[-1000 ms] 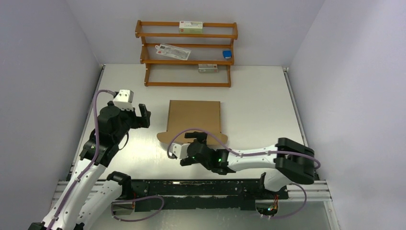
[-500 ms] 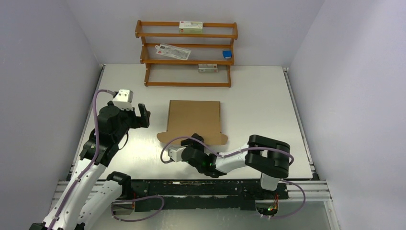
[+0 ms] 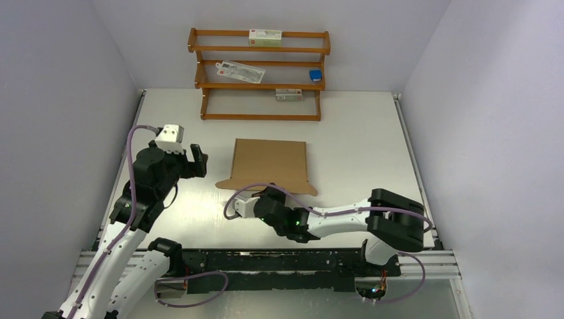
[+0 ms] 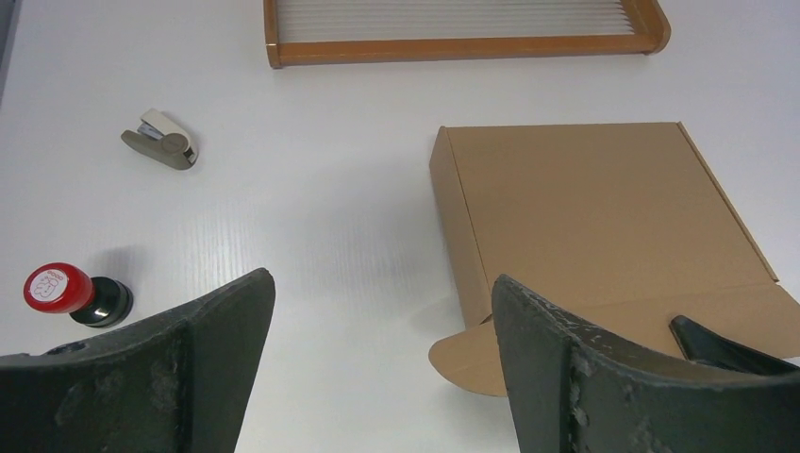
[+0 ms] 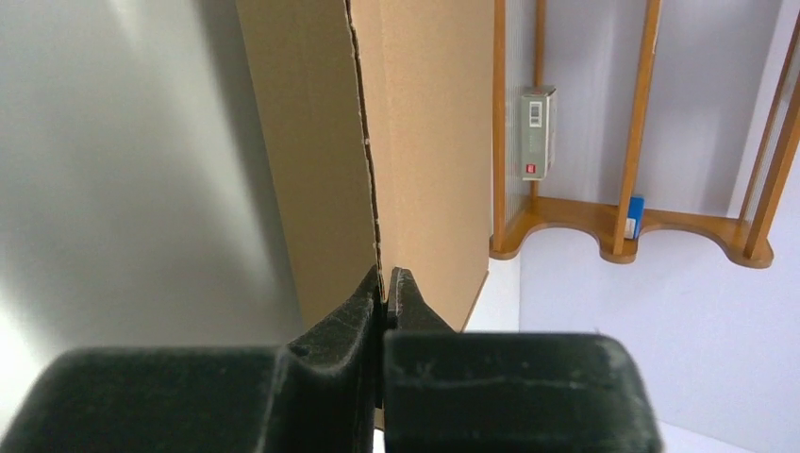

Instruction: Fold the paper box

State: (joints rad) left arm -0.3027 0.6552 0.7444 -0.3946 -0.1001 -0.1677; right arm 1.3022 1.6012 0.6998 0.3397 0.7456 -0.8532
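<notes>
Brown corrugated cardboard, the flat, shallow paper box (image 3: 269, 158) lies in the middle of the white table (image 3: 359, 146), near the orange-brown wooden rack (image 3: 259, 73). From above we see the black right gripper (image 3: 267, 196) at the box's near edge, on the round-eared front flap (image 3: 266, 185). Compared with a second ago, the flap's edge sits a little farther back and its outline bows, so we judge that it has begun to lift. The black left gripper (image 3: 197, 159) hangs just left of the box, apart from it, much as before.

The left wrist view shows the left gripper (image 4: 377, 283) spread wide and holding nothing. The box (image 4: 585, 208) lies ahead to its right, and a small grey stapler (image 4: 160, 140) and a red-capped round stamp (image 4: 61, 291) sit off to the left.

The right wrist view shows the right gripper (image 5: 384, 283) clenched on the raw corrugated edge of the front flap (image 5: 311, 160). We judge the pinch secure enough to fold the flap over its crease next.
</notes>
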